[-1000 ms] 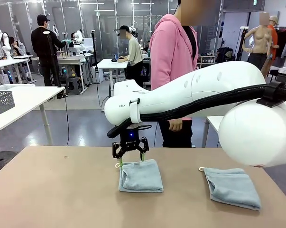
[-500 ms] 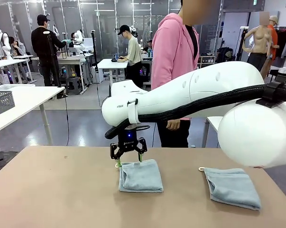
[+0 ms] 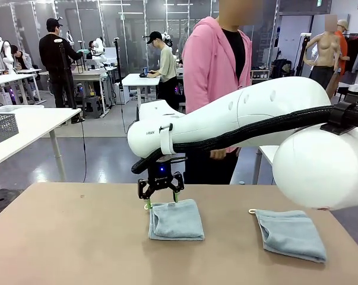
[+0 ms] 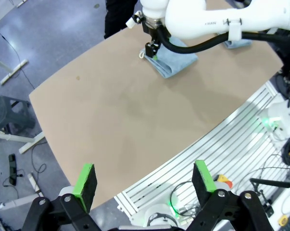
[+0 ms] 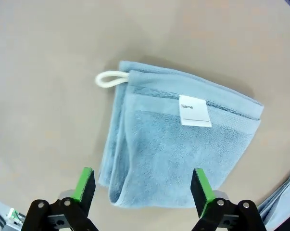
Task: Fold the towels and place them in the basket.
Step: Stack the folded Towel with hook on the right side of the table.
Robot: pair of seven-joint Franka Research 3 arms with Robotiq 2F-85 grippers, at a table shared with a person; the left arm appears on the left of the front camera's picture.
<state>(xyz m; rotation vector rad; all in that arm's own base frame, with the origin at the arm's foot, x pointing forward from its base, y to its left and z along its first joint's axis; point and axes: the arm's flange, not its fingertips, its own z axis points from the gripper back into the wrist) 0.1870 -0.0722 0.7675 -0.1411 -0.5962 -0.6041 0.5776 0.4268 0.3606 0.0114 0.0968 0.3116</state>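
Observation:
Two pale blue-grey towels lie folded on the brown table (image 3: 66, 237). One towel (image 3: 176, 219) is in the middle, with a cream loop (image 5: 108, 78) and a white label (image 5: 194, 111); the other towel (image 3: 291, 234) lies to the right. My right gripper (image 3: 161, 200) hangs open just over the middle towel's far left corner, and in the right wrist view this towel (image 5: 183, 159) lies between its green pads (image 5: 84, 185). My left gripper (image 4: 144, 182) is open and bare, high over the table's near side. The basket is on the white table to the left.
A person in a pink hoodie (image 3: 211, 71) stands at the far edge behind the middle towel. My right arm (image 3: 238, 119) spans the table from the right. A grey mesh basket (image 3: 0, 126) sits on a neighbouring white table. Bare tabletop stretches to the left.
The person has stepped a little to the left. My right gripper has shifted slightly left and up over the towel's corner, still open. The towels have not moved.

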